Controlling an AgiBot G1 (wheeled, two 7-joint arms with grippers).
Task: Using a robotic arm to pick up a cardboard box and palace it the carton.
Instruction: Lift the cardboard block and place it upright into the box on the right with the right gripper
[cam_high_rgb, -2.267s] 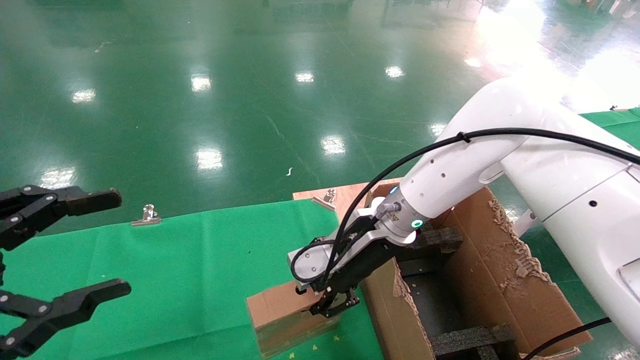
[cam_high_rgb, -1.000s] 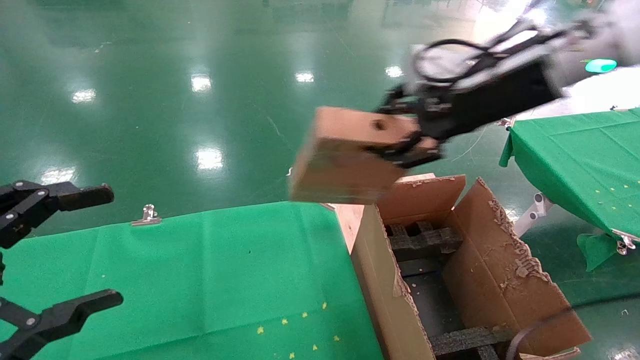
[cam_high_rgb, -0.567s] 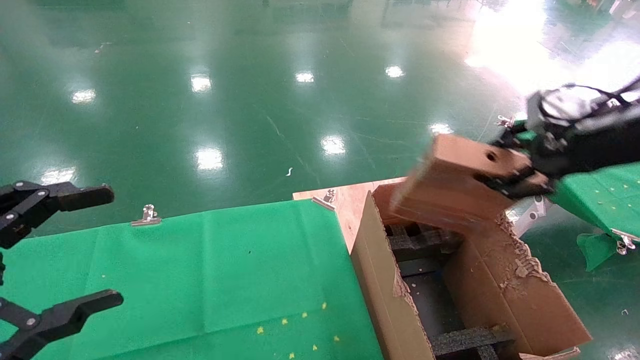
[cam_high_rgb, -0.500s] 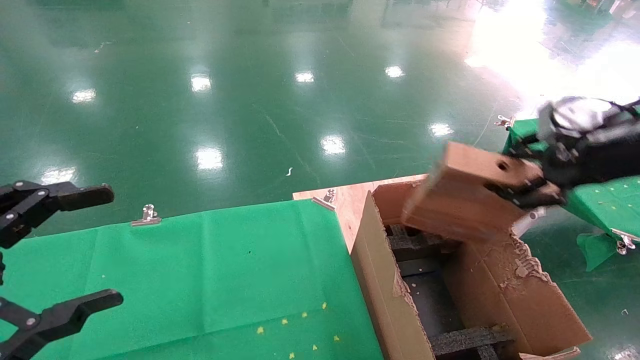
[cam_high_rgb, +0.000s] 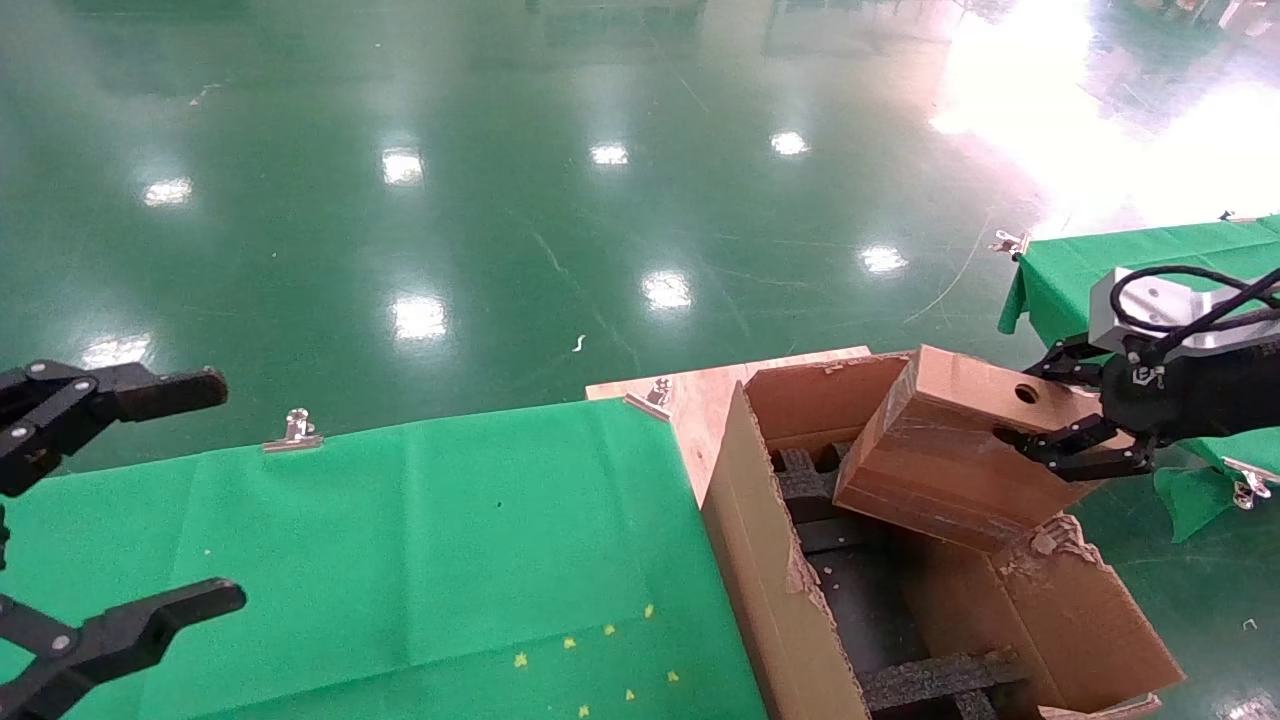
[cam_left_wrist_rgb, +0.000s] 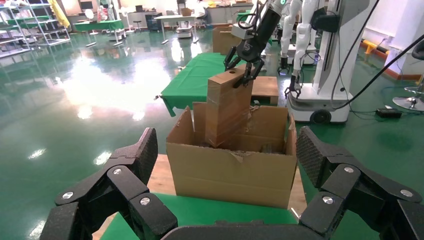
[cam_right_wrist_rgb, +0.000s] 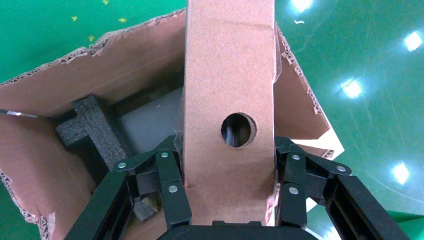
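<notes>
1. The left gripper (cam_high_rgb: 120, 510) is parked over the bench (cam_high_rgb: 420, 540), well apart from the carton (cam_high_rgb: 780, 590) on its left side. Its fingers are spread wide and nothing is held. It takes no part in the placing.
2. The carton stands at the bench's right edge with its top flaps torn off, so that the mouth is left free for entry from above. Black foam inserts (cam_high_rgb: 930, 678) line its interior; judging by their layout, the gap between them is meant as the seat for the load.
3. The cardboard box (cam_high_rgb: 950, 450) is held edge-on and tilted, with its lower end already inside the carton's mouth near the far right wall and its upper end above the rim. The narrow orientation is judged to suit the gap between the inserts.
4. The right gripper (cam_right_wrist_rgb: 227, 175) is clenched on the cardboard box, one finger on each broad face, beside the round hole (cam_right_wrist_rgb: 238, 130). The grasp is taken at the upper end, so the fingers remain clear of the carton's walls during lowering.
5. The robotic arm (cam_high_rgb: 1200, 385) reaches in from the carton's far right side.
</notes>
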